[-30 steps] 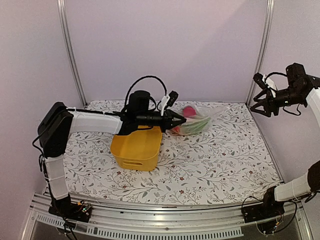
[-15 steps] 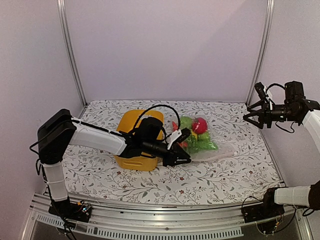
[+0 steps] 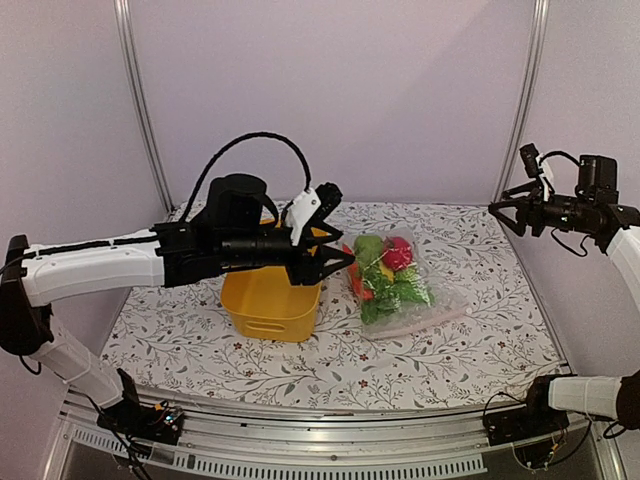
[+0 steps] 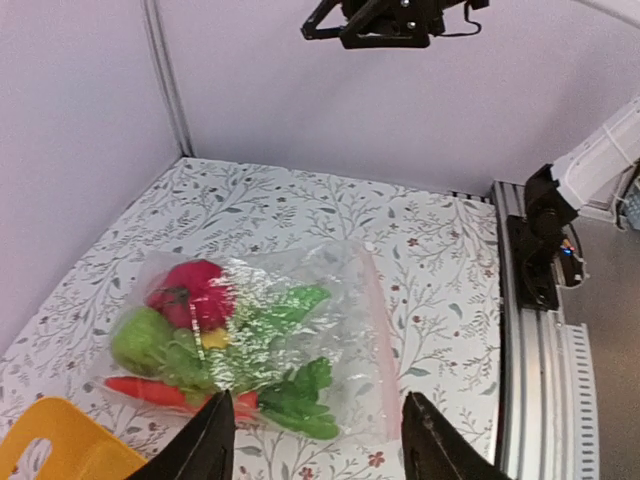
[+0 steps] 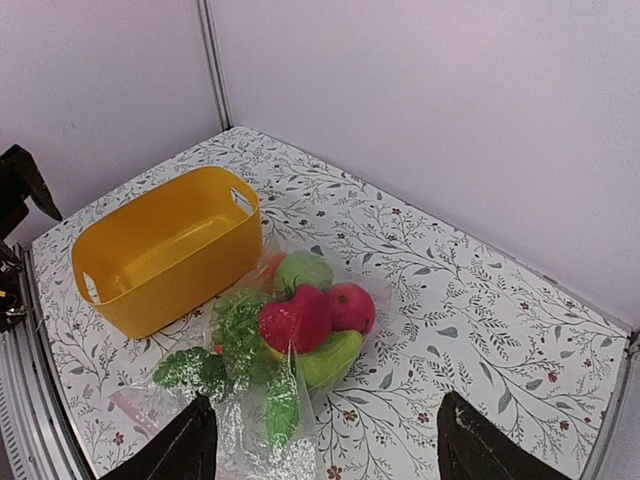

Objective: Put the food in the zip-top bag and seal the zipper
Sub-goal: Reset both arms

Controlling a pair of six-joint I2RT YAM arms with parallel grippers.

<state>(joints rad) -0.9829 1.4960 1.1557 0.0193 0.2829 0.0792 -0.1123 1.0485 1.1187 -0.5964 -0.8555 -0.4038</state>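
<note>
L claw [image 3: 338, 264] lifts off the bag [image 3: 400, 292], jaws apart, empty. Bag's left flat on counter [image 3: 480, 335] beside tub [image 3: 268, 300], food [image 3: 385, 262] inside. R claw [image 3: 505, 215] high, open too. Zipper [image 3: 425, 320] sealed? Can't tell; prob. pressing it's next.

One clear bag [image 4: 340, 275] lies on the desk [image 3: 480, 330], with one pink strip [image 4: 378, 340] along its mouth. Inside are two red fruits [image 5: 295, 318], one orange carrot [image 4: 140, 388], one small yellow piece [image 4: 212, 338], two smooth green fruits [image 5: 303, 268] and several leafy greens [image 4: 300, 385], too crinkled-over to count. One yellow tub [image 3: 270, 300]. Two arms carry one left end effector [image 3: 340, 262] and one right end effector [image 3: 500, 213].
</note>
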